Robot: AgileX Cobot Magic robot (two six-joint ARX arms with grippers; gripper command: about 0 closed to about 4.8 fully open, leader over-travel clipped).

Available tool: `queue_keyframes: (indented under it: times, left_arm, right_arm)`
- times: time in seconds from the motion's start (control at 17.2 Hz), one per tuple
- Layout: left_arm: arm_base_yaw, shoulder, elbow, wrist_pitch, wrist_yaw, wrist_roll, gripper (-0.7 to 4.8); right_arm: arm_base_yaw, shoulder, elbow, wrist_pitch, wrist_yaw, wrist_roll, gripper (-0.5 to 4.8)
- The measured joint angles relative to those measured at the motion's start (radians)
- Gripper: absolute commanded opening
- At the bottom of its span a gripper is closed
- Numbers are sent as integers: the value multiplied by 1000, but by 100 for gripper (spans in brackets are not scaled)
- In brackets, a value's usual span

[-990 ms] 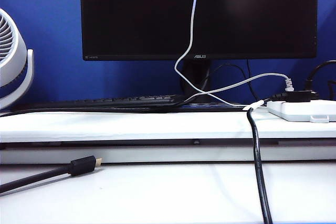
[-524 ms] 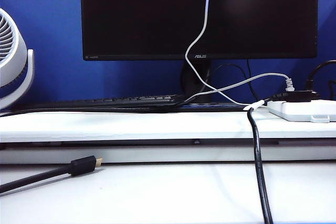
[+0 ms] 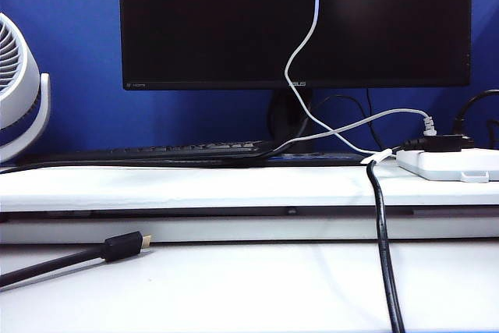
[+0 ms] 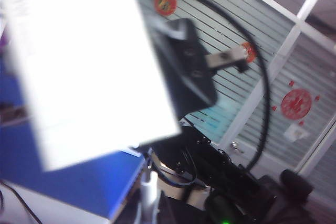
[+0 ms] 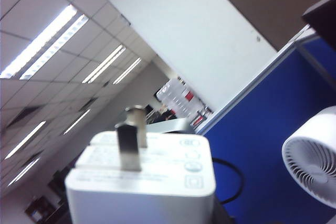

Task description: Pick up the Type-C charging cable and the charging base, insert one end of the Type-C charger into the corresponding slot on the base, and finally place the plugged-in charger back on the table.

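Exterior view: the Type-C charging cable [image 3: 300, 103] now hangs further right across the monitor [image 3: 210, 21] than a second ago; no arm shows. Left wrist view: left gripper [image 4: 173, 66] pinched together, its hold unclear. Right wrist view: right gripper unseen, jaws' state untellable; the charging base [image 5: 144, 182] aloft, so mating seems imminent.

The monitor [image 3: 296, 21] carries the brand name ASUS on its lower bezel; small print elsewhere is too blurred to read.
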Motion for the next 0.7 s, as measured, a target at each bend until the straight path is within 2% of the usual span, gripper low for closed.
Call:
queue_keyframes:
  times: [0.17, 0.7]
  left_arm:
    - [0, 1, 0, -61, 0, -9, -6]
    - [0, 2, 0, -75, 11, -10, -6]
  right_arm:
    - [0, -3, 0, 0, -22, 1, -6]
    - [0, -4, 1, -13, -82, 16, -6]
